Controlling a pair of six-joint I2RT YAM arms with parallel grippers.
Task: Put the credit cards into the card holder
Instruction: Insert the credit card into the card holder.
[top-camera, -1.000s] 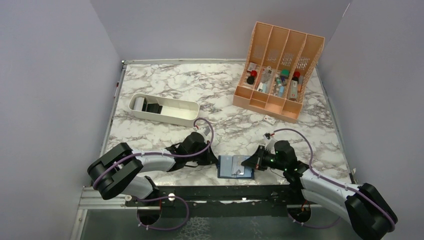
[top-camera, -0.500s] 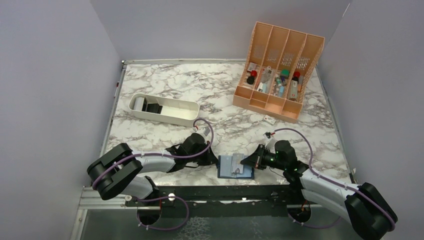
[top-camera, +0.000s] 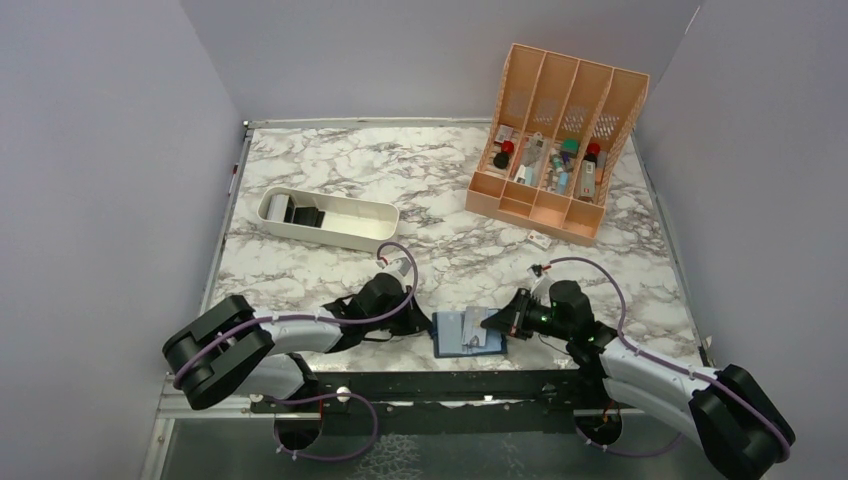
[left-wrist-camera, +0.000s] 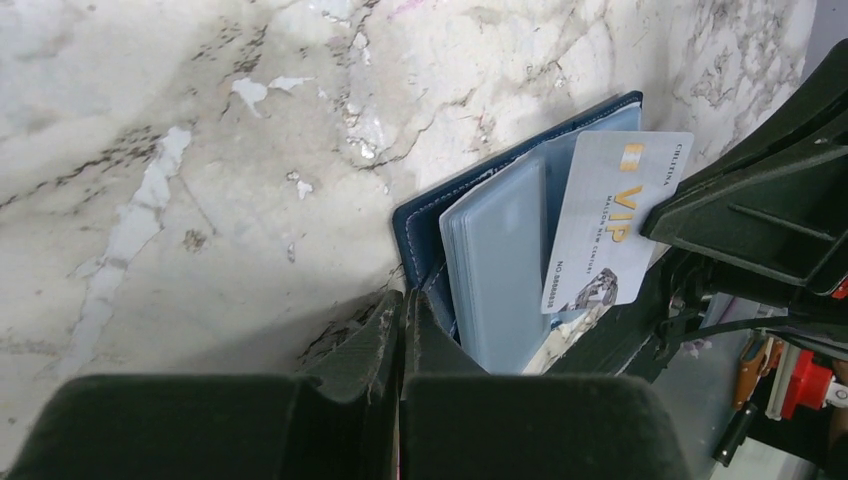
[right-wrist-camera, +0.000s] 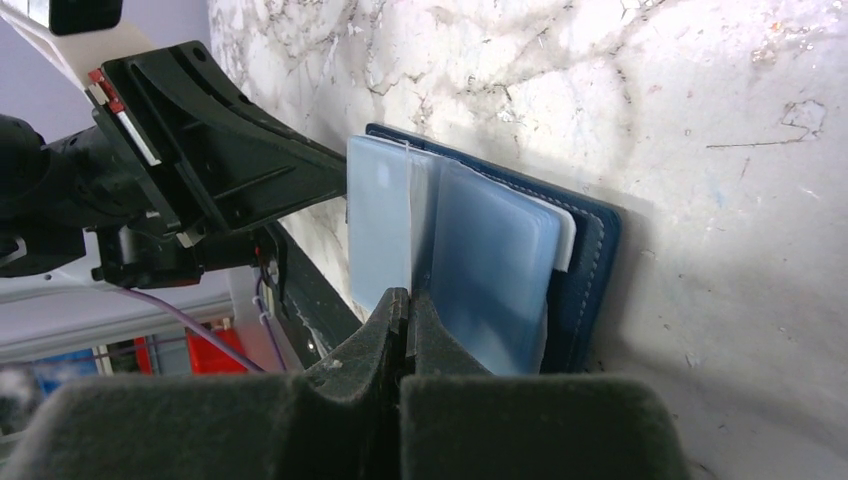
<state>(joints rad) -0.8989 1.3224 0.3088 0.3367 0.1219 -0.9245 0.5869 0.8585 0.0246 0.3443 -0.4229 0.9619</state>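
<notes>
Top external view: the navy card holder (top-camera: 468, 335) lies open at the 6 o'clock edge of the marble bench (top-camera: 330, 160), between the two arms. The left arm reaches it from 9 o'clock and the right arm from 3 o'clock.

In the left wrist view, the left fingers (left-wrist-camera: 385, 330) are closed, with their tips at the holder's navy rim. Whether they pin the rim or merely touch it cannot be told. The right fingers (right-wrist-camera: 425, 330) are also closed and appear to pinch the edge of a pale VIP credit card (left-wrist-camera: 610, 225), which hangs over the holder's pale pockets (left-wrist-camera: 495, 260) without being seated in one. No other credit card can be made out.

The step in hand is judged to be insertion. The next move calls for lining the card's leading edge with a pocket mouth and sliding it in flat, while the left fingers keep the holder from skating.

Room is tight at 6 o'clock, where the bench ends just behind the holder, so a push that way could tip it off. Towards 12 o'clock the marble is bare. The white tray (top-camera: 345, 232) at 10 o'clock and the orange file organizer (top-camera: 520, 205) at 1 o'clock stand well apart.
</notes>
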